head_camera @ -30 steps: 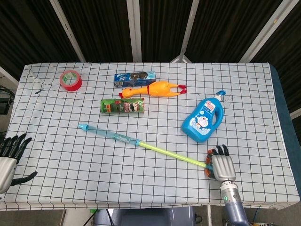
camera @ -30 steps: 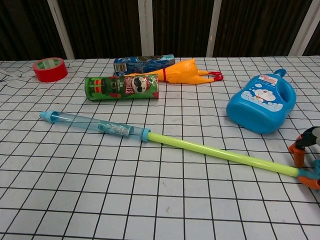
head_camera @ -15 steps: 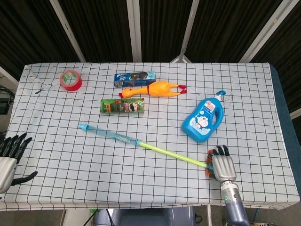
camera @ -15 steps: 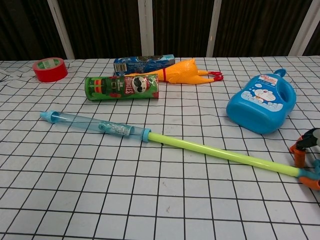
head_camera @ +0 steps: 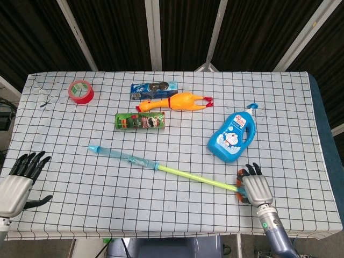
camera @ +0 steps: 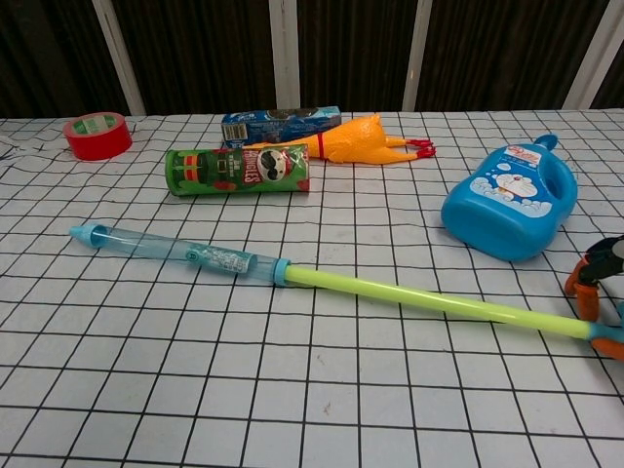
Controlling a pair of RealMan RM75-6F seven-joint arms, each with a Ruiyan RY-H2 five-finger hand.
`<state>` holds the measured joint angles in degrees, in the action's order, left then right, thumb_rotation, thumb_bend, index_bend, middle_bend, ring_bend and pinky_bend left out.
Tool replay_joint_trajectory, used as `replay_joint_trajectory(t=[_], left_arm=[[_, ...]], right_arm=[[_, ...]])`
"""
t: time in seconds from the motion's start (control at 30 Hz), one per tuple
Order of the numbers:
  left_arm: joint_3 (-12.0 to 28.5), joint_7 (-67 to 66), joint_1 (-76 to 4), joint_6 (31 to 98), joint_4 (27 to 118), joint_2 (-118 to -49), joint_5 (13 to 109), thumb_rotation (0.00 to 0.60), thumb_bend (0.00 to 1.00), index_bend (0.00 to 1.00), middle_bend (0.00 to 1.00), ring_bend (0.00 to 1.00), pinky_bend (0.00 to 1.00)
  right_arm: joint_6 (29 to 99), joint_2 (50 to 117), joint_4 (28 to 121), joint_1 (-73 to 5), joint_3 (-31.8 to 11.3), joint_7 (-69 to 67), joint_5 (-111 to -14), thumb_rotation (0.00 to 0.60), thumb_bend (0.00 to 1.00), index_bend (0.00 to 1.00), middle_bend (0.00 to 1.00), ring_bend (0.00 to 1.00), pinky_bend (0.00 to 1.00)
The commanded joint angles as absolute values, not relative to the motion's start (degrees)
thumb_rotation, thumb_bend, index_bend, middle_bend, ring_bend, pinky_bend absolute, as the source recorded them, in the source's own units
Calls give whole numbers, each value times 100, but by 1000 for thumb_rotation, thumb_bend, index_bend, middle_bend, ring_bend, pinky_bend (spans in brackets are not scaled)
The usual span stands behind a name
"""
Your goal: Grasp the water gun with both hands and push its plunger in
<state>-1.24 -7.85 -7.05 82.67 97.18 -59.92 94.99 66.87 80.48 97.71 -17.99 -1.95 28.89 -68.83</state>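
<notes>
1. The water gun [head_camera: 137, 159] lies flat mid-table, plunger [head_camera: 196, 177] fully drawn out, pointing toward nine o'clock.
2. The right hand [head_camera: 255, 186] grasps the orange plunger handle [camera: 592, 310], placed to push.
3. The left hand [head_camera: 19, 180], released with fingers spread, hovers at the eight o'clock table edge [head_camera: 64, 235].
4. Bare cloth lies between it and the barrel; the blue bottle [head_camera: 232, 136] sits near the right hand.

The checked table [head_camera: 301, 107] carries six loose things, one of each kind: one water gun [head_camera: 161, 168] near the centre, one red tape roll [head_camera: 80, 91] toward ten o'clock, one blue biscuit pack [head_camera: 154, 89] and one rubber chicken [head_camera: 177, 102] toward twelve, one green crisp can [head_camera: 140, 121] just below them, and one blue detergent bottle [head_camera: 232, 137] toward three o'clock.

Two robot hands show: one left hand [head_camera: 19, 183] at eight o'clock, one right hand [head_camera: 255, 187] at five.
</notes>
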Motion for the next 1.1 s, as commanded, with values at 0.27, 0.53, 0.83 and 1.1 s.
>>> replay_joint_trajectory(t=[0.27,0.53,0.83,1.1], left_arm=[[264,-1917,-1707,6749,10580,-5751,8892,600,168,181,104,0,0],[631,-3278,-2461,5873,10681,-6354,7644,600,225,302,285,0,0],[794,-4321,-3003,5770,10367,-7170,6617,600,259,336,348,0,0],[769,-5013,-3412,5787,10007,-7679,5917,600,297,368,374,6,0]], right_arm=[[6597,7979,9651,-1865,-143,2642,-7050,600,567,717,291,104,0],[6609,7989,9616,-1853,-109,2581,-7057,600,567,717,291,104,0],[6615,7984,9611,-1856,-101,2544,-7060,600,568,717,292,105,0],[6635,7959,9611,-1844,-93,2486,-7073,600,569,717,291,105,0]])
